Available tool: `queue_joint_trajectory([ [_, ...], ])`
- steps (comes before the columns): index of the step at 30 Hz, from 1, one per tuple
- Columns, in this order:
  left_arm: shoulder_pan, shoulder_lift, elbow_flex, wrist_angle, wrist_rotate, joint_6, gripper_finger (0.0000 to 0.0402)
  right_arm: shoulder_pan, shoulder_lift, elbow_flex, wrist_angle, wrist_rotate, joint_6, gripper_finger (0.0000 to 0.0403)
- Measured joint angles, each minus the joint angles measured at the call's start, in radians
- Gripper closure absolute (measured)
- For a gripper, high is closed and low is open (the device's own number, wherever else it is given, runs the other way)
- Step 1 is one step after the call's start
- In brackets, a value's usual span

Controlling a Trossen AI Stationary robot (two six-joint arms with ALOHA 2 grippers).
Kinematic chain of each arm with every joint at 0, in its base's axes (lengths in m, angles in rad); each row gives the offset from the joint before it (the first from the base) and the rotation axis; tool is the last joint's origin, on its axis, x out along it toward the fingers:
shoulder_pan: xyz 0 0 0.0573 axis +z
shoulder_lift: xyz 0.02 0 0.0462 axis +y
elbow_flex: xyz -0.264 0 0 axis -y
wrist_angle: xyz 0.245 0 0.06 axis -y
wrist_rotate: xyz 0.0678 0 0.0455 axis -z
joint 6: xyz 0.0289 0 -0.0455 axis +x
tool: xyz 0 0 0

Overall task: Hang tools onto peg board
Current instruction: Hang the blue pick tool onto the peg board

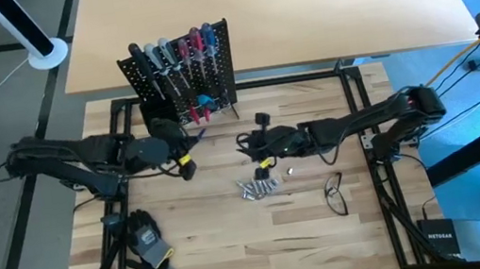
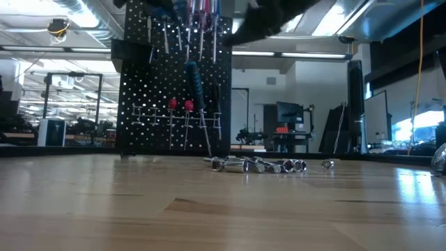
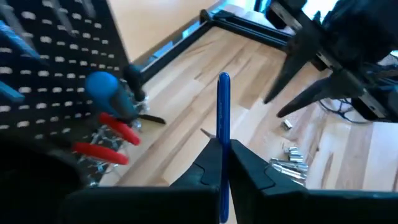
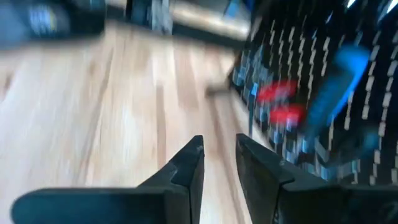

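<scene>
In the low view, the top of the peg board (image 2: 178, 90) is being cut off by the frame edge, so the handles of the upper row of screwdrivers (image 1: 172, 51) are showing in full only in the high view, and both arms are appearing there only as dark shapes at the top. The right wrist view is blurring badly, leaving the red-handled pliers (image 4: 281, 102) and a blue-handled screwdriver (image 4: 339, 84) on the board as smears of colour. The left gripper (image 3: 222, 163) is sitting just in front of the board's lower left part, its fingers clamping tight on a thin blue tool (image 3: 223, 134) that is sticking up between them; what kind of tool it is cannot be told. The right gripper (image 4: 219, 155) is hovering near the middle of the table (image 1: 237, 240), close to the board's lower right corner, its fingers standing slightly apart with nothing between them. A cluster of small silver metal bits (image 1: 258, 187) is lying on the table just beside the right gripper, well apart from the board. A glove (image 1: 148, 242) and a pair of glasses (image 1: 335, 193) are lying nearer the table's front edge.
</scene>
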Motion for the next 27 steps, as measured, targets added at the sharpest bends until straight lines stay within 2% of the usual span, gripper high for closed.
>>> queue_joint_trajectory([
  [5,0.046,0.001,0.099,-0.136,-0.004,-0.061,0.0401,0.000,-0.013,-0.019,-0.197,-0.033,0.042,0.0309],
  [12,0.128,0.045,0.226,-0.388,-0.018,-0.198,0.0401,-0.002,-0.009,-0.181,-0.051,-0.052,0.044,0.0308],
  [21,0.244,0.163,0.249,-0.375,-0.024,-0.170,0.0401,-0.002,-0.010,-0.252,0.116,-0.053,0.012,0.0308],
  [27,0.295,0.193,0.249,-0.267,-0.007,-0.131,0.0401,-0.002,-0.010,-0.274,0.148,-0.053,-0.013,0.0308],
])
